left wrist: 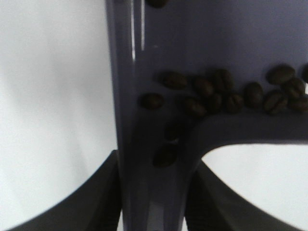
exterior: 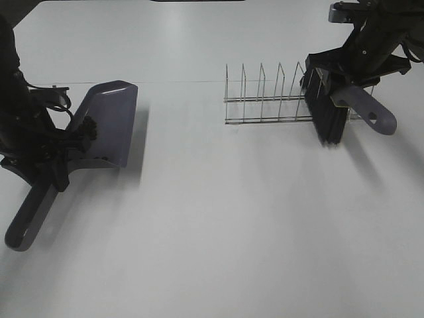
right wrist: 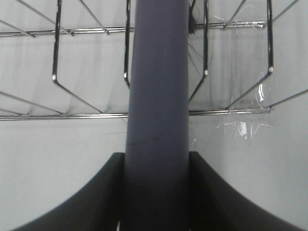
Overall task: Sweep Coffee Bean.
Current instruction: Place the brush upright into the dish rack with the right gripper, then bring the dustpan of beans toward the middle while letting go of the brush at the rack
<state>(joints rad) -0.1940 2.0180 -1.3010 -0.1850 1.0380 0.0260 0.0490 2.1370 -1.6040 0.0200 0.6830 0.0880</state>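
Observation:
A grey-purple dustpan [exterior: 106, 122] lies on the white table at the left, and my left gripper [exterior: 56, 156] is shut on its handle [left wrist: 154, 192]. The coffee beans [left wrist: 226, 94] lie inside the pan against its back wall; from above they show as a small dark cluster [exterior: 88, 130]. At the right, my right gripper [exterior: 344, 76] is shut on the brush handle [right wrist: 158, 96]. The brush's black bristles [exterior: 329, 122] hang at the right end of the wire rack [exterior: 271, 99]. Both grippers' fingers [left wrist: 96, 197] [right wrist: 86, 197] frame the handles in the wrist views.
The chrome wire rack [right wrist: 62, 82] with several upright dividers stands on the table right of centre, directly beneath the brush. The brush handle's free end [exterior: 377, 118] sticks out to the right. The dustpan handle's end [exterior: 23, 228] points toward the table's near left.

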